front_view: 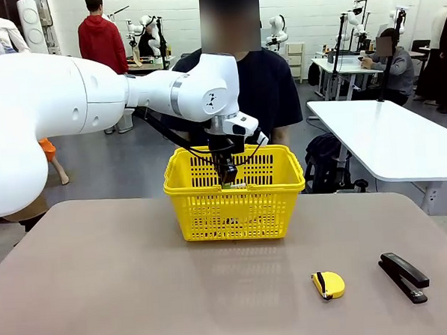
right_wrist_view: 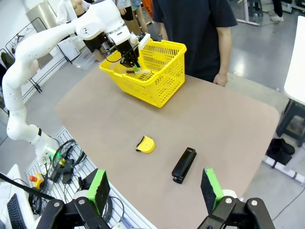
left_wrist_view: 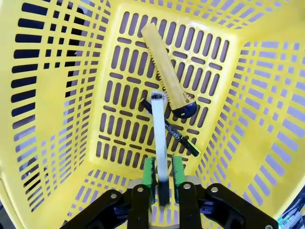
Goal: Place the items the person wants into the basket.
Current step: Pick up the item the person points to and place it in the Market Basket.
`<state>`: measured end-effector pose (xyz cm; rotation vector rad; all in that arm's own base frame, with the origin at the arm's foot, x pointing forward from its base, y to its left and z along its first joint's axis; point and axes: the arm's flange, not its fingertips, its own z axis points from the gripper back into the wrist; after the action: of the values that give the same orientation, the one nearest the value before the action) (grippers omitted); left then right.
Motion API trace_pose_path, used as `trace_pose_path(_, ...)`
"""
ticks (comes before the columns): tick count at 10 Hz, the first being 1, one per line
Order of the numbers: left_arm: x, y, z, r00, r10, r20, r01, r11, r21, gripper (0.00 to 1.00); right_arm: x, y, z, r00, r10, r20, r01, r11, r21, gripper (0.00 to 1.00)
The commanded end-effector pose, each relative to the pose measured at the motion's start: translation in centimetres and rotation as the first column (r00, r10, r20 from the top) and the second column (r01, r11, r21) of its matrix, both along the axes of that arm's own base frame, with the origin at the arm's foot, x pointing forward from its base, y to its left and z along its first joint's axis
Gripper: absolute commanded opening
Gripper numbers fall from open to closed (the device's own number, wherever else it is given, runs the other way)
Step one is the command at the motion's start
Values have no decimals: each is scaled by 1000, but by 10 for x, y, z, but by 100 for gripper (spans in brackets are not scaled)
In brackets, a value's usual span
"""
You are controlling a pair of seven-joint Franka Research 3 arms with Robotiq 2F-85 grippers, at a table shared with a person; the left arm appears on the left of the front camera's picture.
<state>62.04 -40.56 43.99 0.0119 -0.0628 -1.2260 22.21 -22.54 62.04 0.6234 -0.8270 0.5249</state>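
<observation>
The left gripper (left_wrist_view: 163, 177) hangs inside the yellow plastic shopping basket (front_view: 187, 186) with slotted lattice sides, which stands at the far middle of the table in front of the person in a black T-shirt (front_view: 268, 90). Between its green pads is the black-and-white marker (left_wrist_view: 159, 143), roughly level above the basket floor; the pads look slightly parted from its sides, so I judge it is being let go (whether it hangs free I cannot tell). Already on the basket floor lie the yellow-and-black utility knife (left_wrist_view: 164, 71) and the thin black pen with a yellow-green end (left_wrist_view: 174, 135), crossing under the marker. So little seems left beyond the drop. The right gripper (right_wrist_view: 155, 188) waits spread wide and empty above the near table, where the yellow tape measure (front_view: 328, 284) and black stapler (front_view: 403, 277) lie at the near right.
</observation>
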Motion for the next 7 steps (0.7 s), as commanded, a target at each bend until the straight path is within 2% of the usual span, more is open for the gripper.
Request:
trace_pose_path(1,10,-6,12,999,-29,-29,29,999,-15,90,3,0,1,999,15,30,-16,999,32,100)
trace_pose_path(2,12,-5,14,999,-35,-31,35,999,-15,100,3,0,1,999,15,30,-16,999,32,100)
trace_pose_path(7,7,-2,20,999,-41,-31,39,998,-42,100,3,0,1,999,15,30,-16,999,32,100)
